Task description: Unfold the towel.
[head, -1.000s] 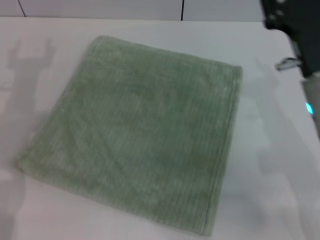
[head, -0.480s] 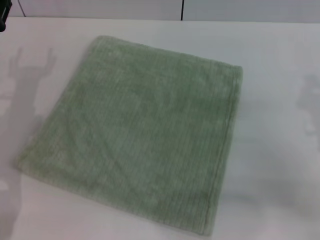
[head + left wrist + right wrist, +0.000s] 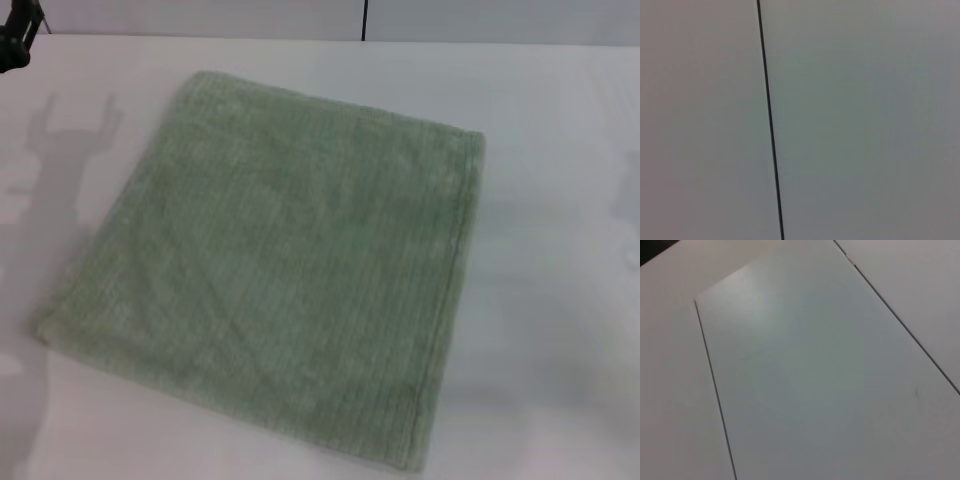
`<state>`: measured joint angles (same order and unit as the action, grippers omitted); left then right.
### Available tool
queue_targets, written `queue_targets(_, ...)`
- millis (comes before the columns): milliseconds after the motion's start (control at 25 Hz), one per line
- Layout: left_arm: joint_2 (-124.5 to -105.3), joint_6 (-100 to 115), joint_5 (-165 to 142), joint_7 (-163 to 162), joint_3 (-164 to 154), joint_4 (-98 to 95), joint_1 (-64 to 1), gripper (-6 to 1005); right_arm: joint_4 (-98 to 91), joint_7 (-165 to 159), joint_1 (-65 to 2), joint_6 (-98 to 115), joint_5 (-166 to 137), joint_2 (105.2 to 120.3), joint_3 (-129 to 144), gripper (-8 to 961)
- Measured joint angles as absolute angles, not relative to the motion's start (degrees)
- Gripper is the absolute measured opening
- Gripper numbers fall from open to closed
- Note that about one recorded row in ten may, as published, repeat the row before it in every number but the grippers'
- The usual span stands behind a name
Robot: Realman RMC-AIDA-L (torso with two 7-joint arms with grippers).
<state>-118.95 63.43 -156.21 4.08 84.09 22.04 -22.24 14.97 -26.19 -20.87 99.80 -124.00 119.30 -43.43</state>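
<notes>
The towel is a pale sage-green ribbed cloth lying flat on the white table in the head view, with a hemmed edge along its right side. It fills most of the middle of the table. A dark part of my left gripper shows at the far left corner of the view, well apart from the towel and above the table. Its shadow falls on the table left of the towel. My right gripper is out of view. Neither wrist view shows the towel.
The table's far edge meets a pale wall with a dark vertical seam. The left wrist view shows only pale panels with a dark seam. The right wrist view shows pale panels with thin seams.
My right arm, at the top right a second ago, has left the head view. My left gripper has edged into the top left corner. The towel has not moved.
</notes>
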Motion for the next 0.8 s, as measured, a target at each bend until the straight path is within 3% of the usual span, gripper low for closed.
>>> queue_targets(400,-118.91,62.7,-156.2,3.5,84.2,20.6,-23.0,847,14.7,-15.7,-21.5,98.3,-124.4,119.59,-40.0,-1)
queue_targets(800,-119.00,62.4,-156.2,3.3,83.6,20.2,-22.7,847,17.5,-5.8,-22.4,96.1,-124.9,119.45,-34.8,361)
